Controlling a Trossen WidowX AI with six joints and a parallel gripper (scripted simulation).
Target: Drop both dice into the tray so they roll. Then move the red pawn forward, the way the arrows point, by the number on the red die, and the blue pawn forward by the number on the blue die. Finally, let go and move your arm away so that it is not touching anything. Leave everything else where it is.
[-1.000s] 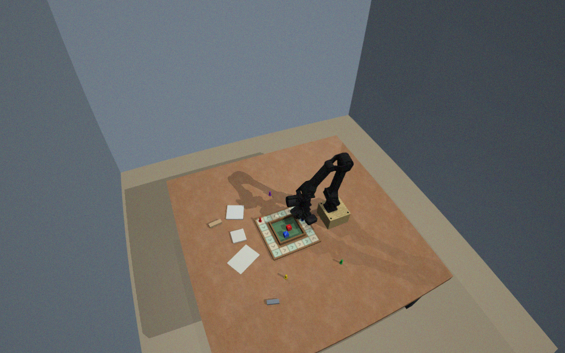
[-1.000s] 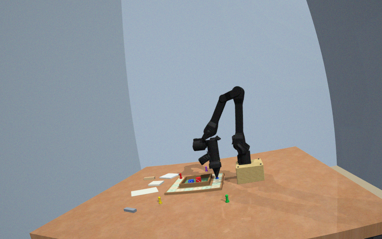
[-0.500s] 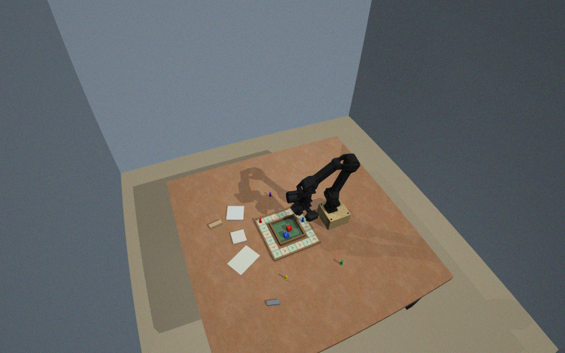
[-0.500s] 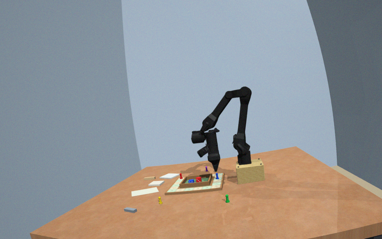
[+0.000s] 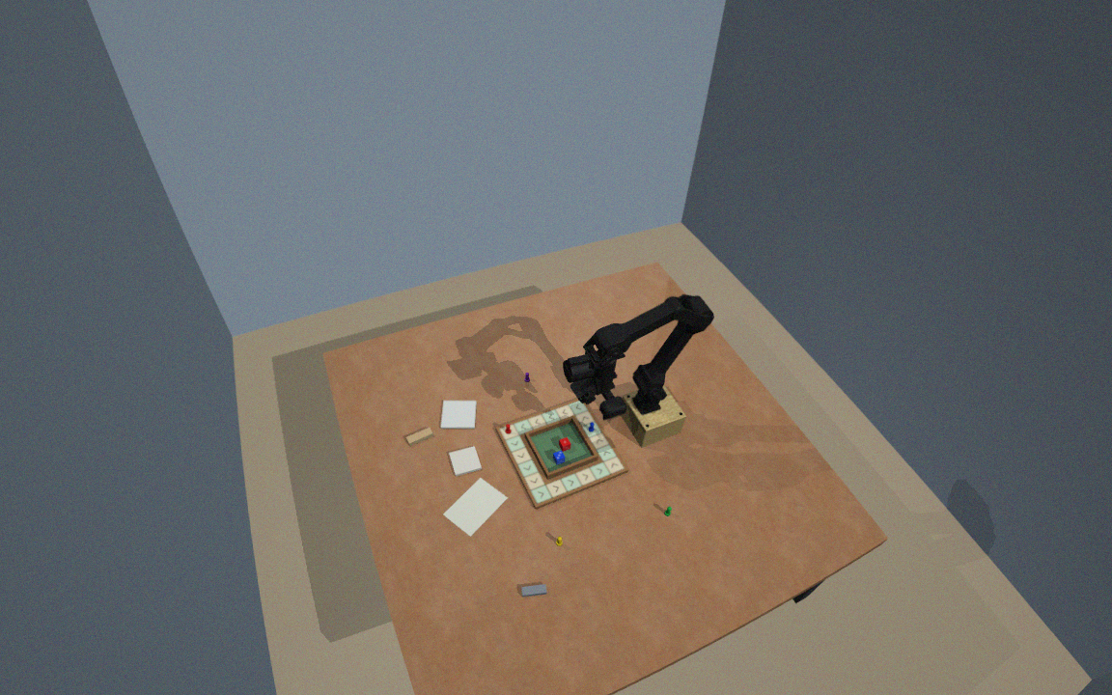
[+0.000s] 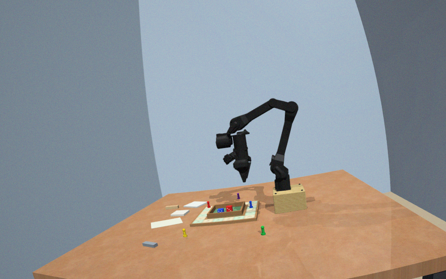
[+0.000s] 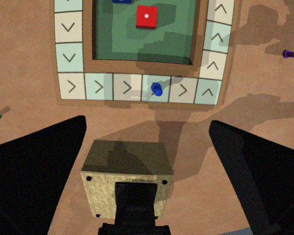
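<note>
My gripper point(image 5: 601, 405) point(image 6: 244, 181) point(image 7: 149, 124) stands wide with nothing between its fingers, raised above the board's near strip. The blue pawn point(image 5: 592, 427) point(image 6: 251, 204) point(image 7: 157, 89) is upright beyond the fingertips on an arrowed square, probably its counted landing spot. The red die point(image 5: 565, 443) point(image 6: 229, 208) point(image 7: 146, 16) and blue die point(image 5: 558, 457) point(image 6: 220, 210) point(image 7: 121, 1) lie farther out inside the tray point(image 5: 549, 475) point(image 6: 225, 214) point(image 7: 137, 68), whose walls keep rolls contained. The red pawn point(image 5: 508, 429) point(image 6: 208, 204) stands on a far corner square. I judge only a clean withdrawal remains, if both counts are right.
</note>
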